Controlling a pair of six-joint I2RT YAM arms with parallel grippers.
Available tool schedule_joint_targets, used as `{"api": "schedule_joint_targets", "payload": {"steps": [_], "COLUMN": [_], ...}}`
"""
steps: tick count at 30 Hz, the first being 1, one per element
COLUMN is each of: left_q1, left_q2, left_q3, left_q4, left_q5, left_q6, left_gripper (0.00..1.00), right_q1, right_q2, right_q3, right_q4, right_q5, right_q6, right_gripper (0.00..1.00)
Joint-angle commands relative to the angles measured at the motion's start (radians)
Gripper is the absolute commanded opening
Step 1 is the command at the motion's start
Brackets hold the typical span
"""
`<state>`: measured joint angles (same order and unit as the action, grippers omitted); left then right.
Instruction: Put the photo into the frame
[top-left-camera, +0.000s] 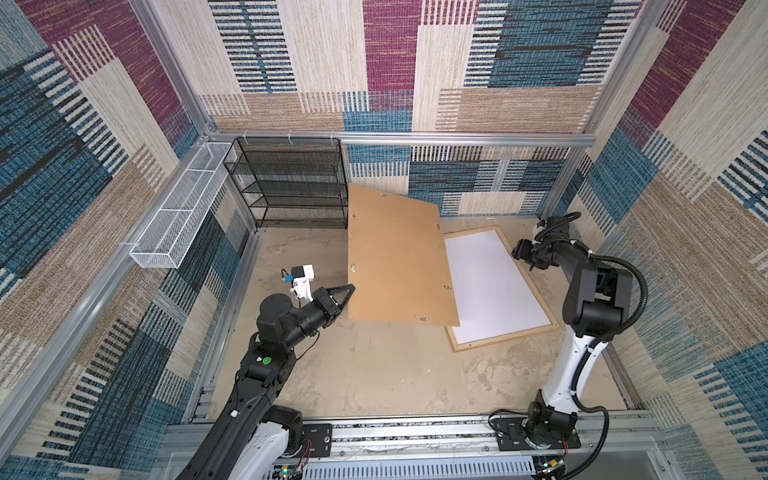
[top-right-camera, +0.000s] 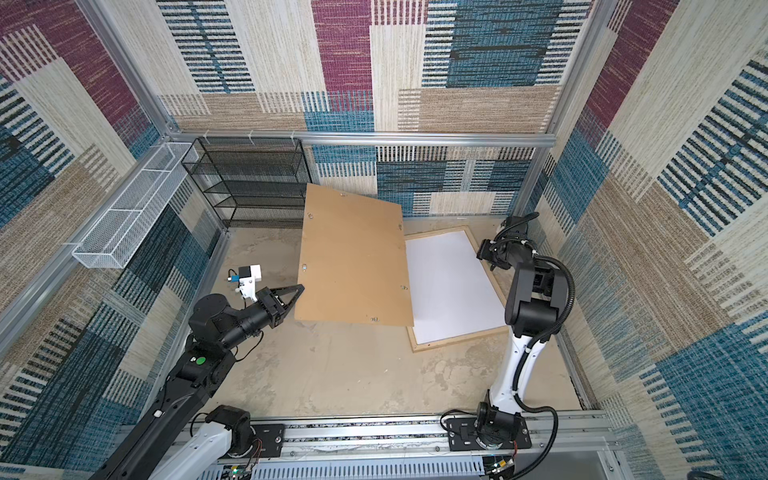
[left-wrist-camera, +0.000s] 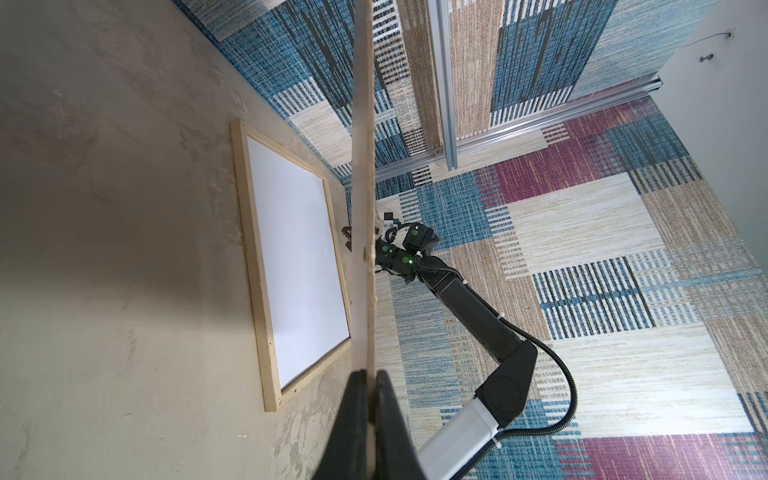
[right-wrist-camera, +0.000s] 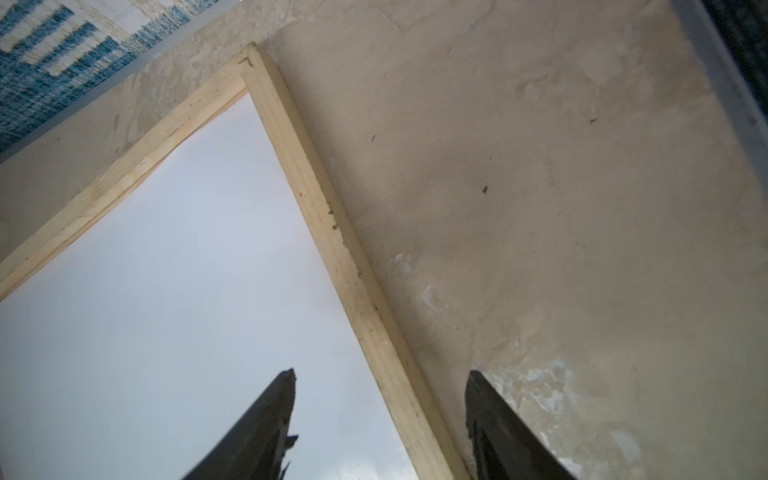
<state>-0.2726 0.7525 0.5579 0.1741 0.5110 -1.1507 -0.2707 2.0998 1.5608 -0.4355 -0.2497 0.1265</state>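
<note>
Corner of the pale wooden frame (right-wrist-camera: 328, 224) lying flat on the mottled beige bench (right-wrist-camera: 540, 208). The photo (right-wrist-camera: 166, 291), plain white side up, fills it. The right gripper (right-wrist-camera: 380, 374) has its dark jaws spread, straddling one frame bar: one over white, one over bench.

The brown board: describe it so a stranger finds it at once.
Start at the black mesh shelf rack against the back wall; just right of it the brown board is held up tilted, its edge clamped by the left gripper. It is brown with small metal clips, unlike the white-filled pale wooden frame lying flat partly beneath it.
</note>
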Motion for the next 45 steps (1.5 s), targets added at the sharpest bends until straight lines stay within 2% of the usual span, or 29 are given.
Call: {"api": "schedule_joint_targets", "payload": {"steps": [1, 4, 9, 15, 25, 32, 38, 45], "left_q1": [-0.029, -0.068, -0.101, -0.130, -0.152, -0.158, -0.158, -0.160], "left_q2": [0.025, 0.067, 0.168, 0.231, 0.281, 0.310, 0.328, 0.363], "left_q3": [-0.013, -0.034, -0.064, -0.052, -0.044, -0.035, -0.038, -0.080], "left_q4": [0.177, 0.210, 0.343, 0.375, 0.395, 0.402, 0.393, 0.464], "left_q5": [-0.048, -0.083, -0.083, -0.104, -0.115, -0.120, -0.142, -0.148], "left_q6": [0.008, 0.021, -0.007, 0.012, 0.019, 0.030, 0.046, 0.021], "left_gripper": [0.00, 0.00, 0.00, 0.00, 0.00, 0.00, 0.00, 0.00], "right_q1": [0.001, 0.001, 0.002, 0.001, 0.001, 0.006, 0.090, 0.179], "right_q2": [-0.001, -0.007, -0.022, -0.040, -0.163, -0.261, -0.277, -0.329], "right_q3": [-0.022, -0.045, -0.075, -0.119, -0.365, -0.533, -0.594, -0.686], "right_q4": [0.041, 0.061, 0.079, 0.103, 0.211, 0.321, 0.365, 0.433], "right_q5": [-0.103, -0.152, -0.206, -0.289, -0.299, -0.415, -0.433, -0.448], "right_q6": [-0.007, -0.001, 0.008, 0.040, 0.118, 0.179, 0.210, 0.274], "right_gripper": [0.66, 0.65, 0.64, 0.62, 0.60, 0.59, 0.58, 0.58]}}
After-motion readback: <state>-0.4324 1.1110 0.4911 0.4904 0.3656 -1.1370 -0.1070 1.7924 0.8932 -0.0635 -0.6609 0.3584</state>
